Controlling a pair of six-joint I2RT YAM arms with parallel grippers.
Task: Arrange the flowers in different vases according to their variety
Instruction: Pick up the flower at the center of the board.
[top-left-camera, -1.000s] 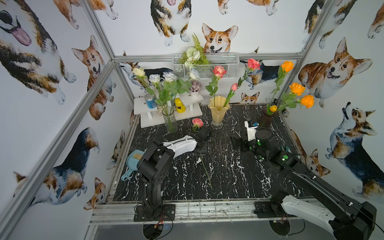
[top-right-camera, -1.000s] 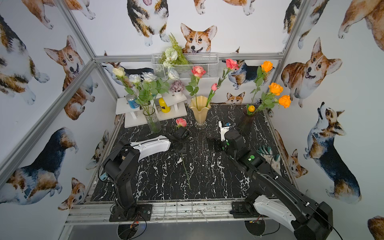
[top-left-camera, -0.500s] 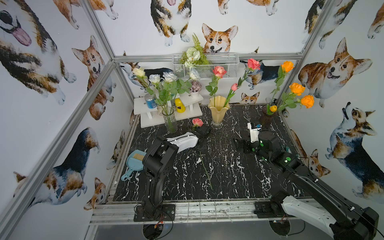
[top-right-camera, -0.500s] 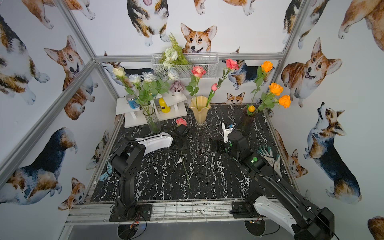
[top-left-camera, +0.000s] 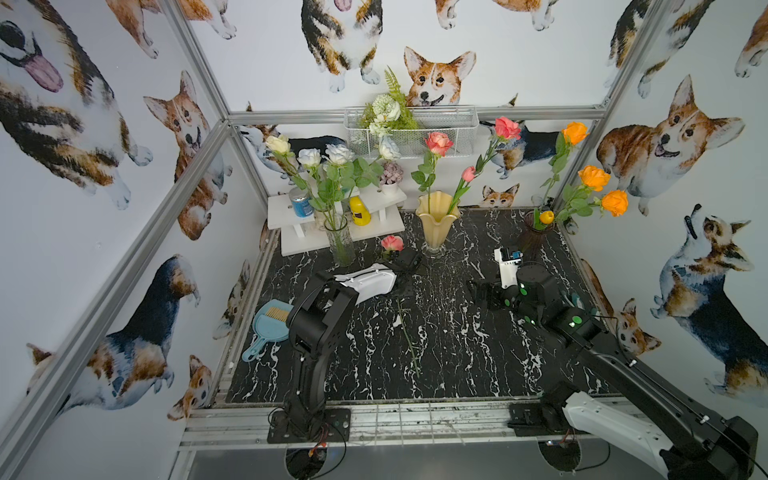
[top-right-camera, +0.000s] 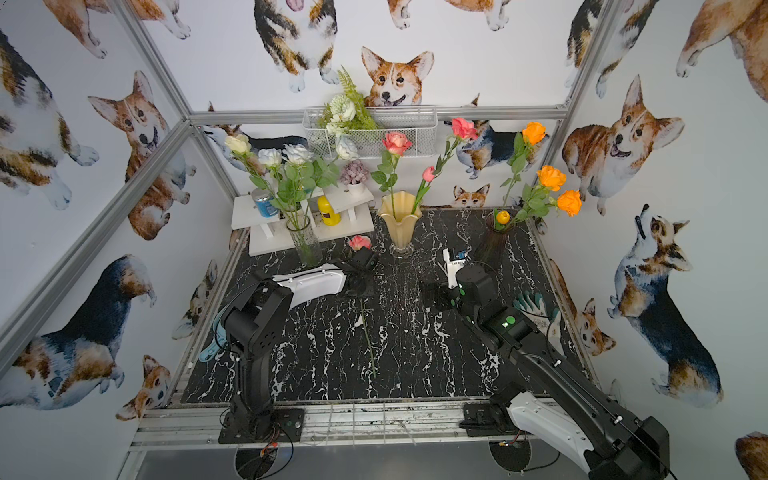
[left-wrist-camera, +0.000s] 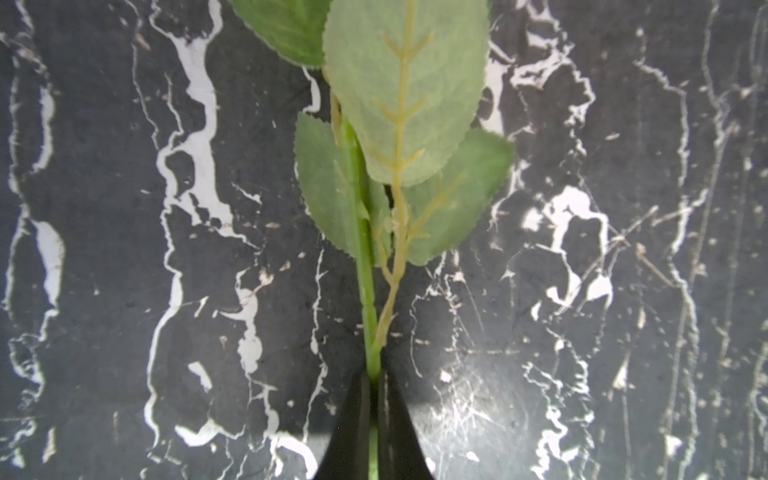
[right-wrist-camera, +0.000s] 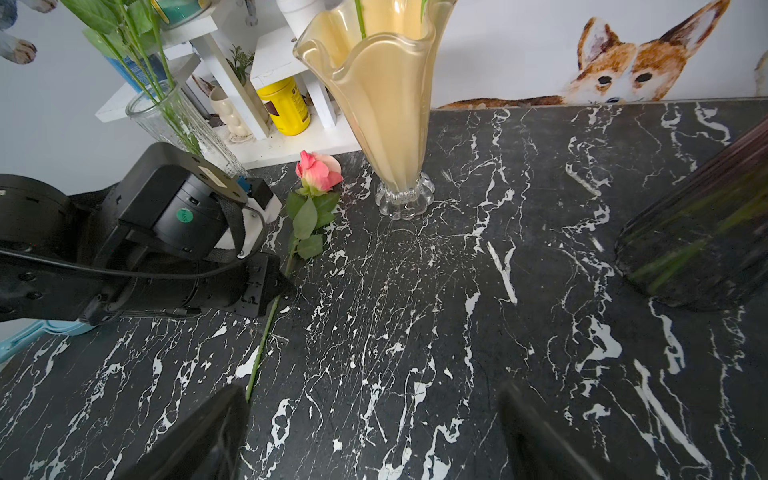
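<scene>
Walls: you have white wallpaper (top-left-camera: 270, 62) printed with corgis at the back and on both sides.
Frame: silver metal bars (top-left-camera: 291, 115) run up the corners and across the back wall.
Desk: your desk (top-left-camera: 457, 353) is black marble-look with white veins, scuffed in the wrist views.
Shelf: a white two-step shelf (top-left-camera: 382, 230) stands at the back, near the left wall.
Basket: a white wire basket (top-left-camera: 449, 133) hangs on the back bar.
Front: a metal rail (top-left-camera: 415, 419) edges the desk.
Light: bright and even.
</scene>
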